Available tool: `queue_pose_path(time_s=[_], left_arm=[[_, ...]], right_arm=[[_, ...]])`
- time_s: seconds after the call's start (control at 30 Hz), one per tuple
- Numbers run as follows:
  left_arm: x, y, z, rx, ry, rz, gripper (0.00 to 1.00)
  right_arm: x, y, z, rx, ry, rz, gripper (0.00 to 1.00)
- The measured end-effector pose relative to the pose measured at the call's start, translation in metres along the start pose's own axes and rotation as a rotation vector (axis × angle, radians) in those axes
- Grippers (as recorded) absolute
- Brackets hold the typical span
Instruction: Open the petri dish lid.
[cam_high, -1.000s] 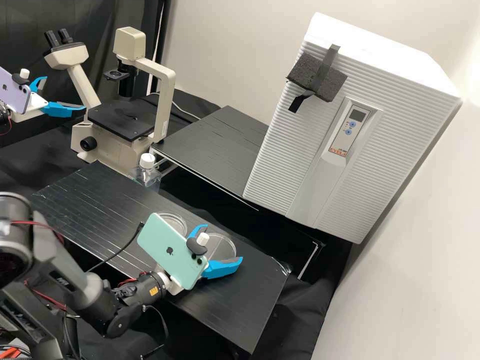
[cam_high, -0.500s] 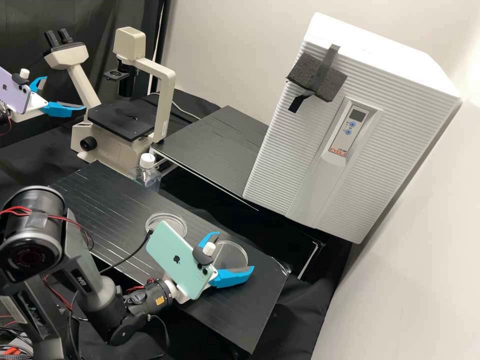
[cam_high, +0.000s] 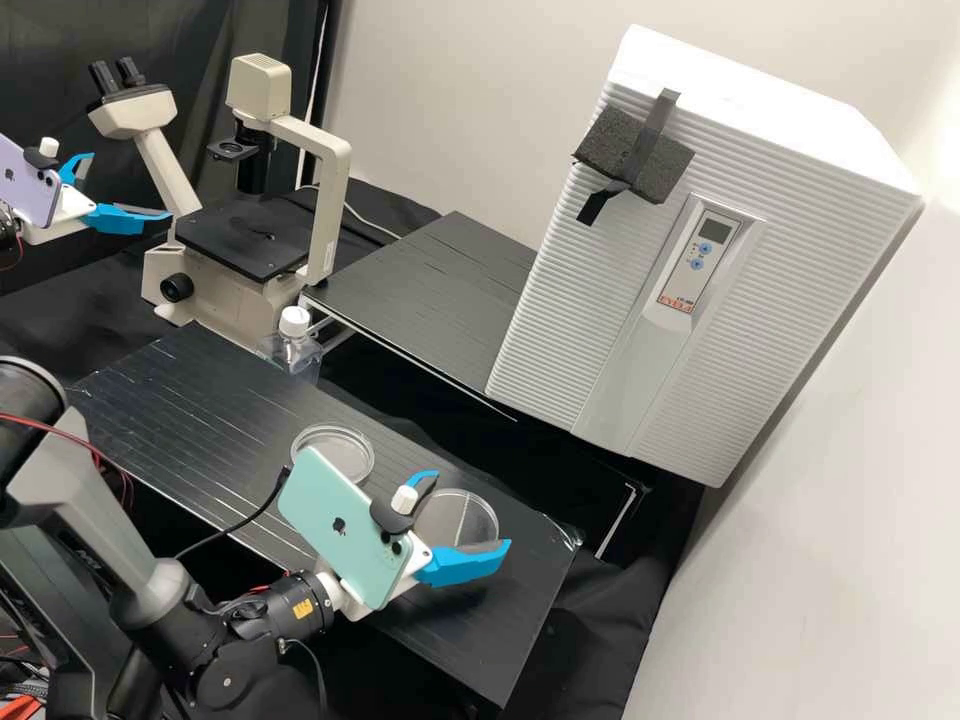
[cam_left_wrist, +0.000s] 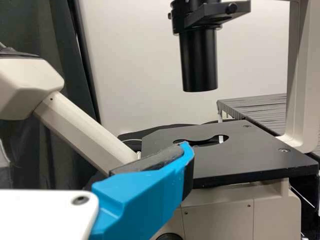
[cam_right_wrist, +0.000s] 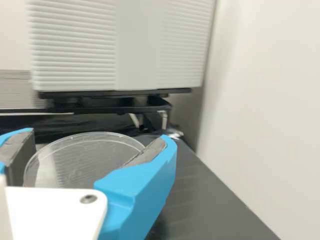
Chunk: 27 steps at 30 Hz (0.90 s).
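In the high view the right gripper (cam_high: 470, 510) is over the front bench, shut on a clear round petri dish lid (cam_high: 462, 518). Its two fingers grip the lid at opposite edges. The right wrist view shows the lid (cam_right_wrist: 90, 162) spanning the space between the pads of the right gripper (cam_right_wrist: 97, 142). A clear petri dish (cam_high: 333, 454) rests on the bench beside the green phone, apart from the lid. At upper left, the left gripper (cam_high: 130, 186) stands open beside the microscope with nothing between its fingers. One blue finger of the left gripper (cam_left_wrist: 145, 185) crosses before the microscope stage.
The microscope (cam_high: 240, 240) stands behind the front bench (cam_high: 210, 400). A white-capped bottle (cam_high: 293, 345) is at that bench's back edge. Farther back are a second black bench (cam_high: 430, 290) and a white incubator (cam_high: 700, 250), with a wall at the right.
The right gripper has moved a little toward the front and right, carrying the lid. More of the dish shows now beside the phone. The left gripper has stayed still.
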Motion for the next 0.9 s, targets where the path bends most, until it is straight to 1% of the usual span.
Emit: queue_pose_path(time_s=[0.17,0.33,0.43,0.57,0.7,0.73,0.83,0.9], left_arm=[[0.0000,0.0000,0.0000,0.000,0.000,0.000,1.00],[0.0000,0.0000,0.0000,0.000,0.000,0.000,1.00],[0.0000,0.0000,0.0000,0.000,0.000,0.000,1.00],[0.0000,0.0000,0.0000,0.000,0.000,0.000,1.00],[0.0000,0.0000,0.0000,0.000,0.000,0.000,1.00],[0.0000,0.0000,0.0000,0.000,0.000,0.000,1.00],[0.0000,0.0000,0.0000,0.000,0.000,0.000,1.00],[0.0000,0.0000,0.0000,0.000,0.000,0.000,1.00]], right_arm=[[0.0019,-0.0042,-0.0010,-0.003,0.016,-0.033,0.00],[0.0046,-0.0086,0.0034,-0.013,0.006,-0.065,0.00],[0.0051,-0.0089,0.0047,-0.012,0.000,-0.066,0.00],[0.0051,-0.0090,0.0049,-0.027,0.000,-0.066,0.00],[0.0066,-0.0096,0.0068,-0.034,-0.008,-0.062,0.00],[0.0074,-0.0101,0.0071,-0.032,-0.008,-0.063,1.00],[0.0088,-0.0103,0.0082,-0.026,-0.012,-0.055,1.00],[0.0097,-0.0108,0.0079,-0.031,-0.008,-0.054,1.00]])
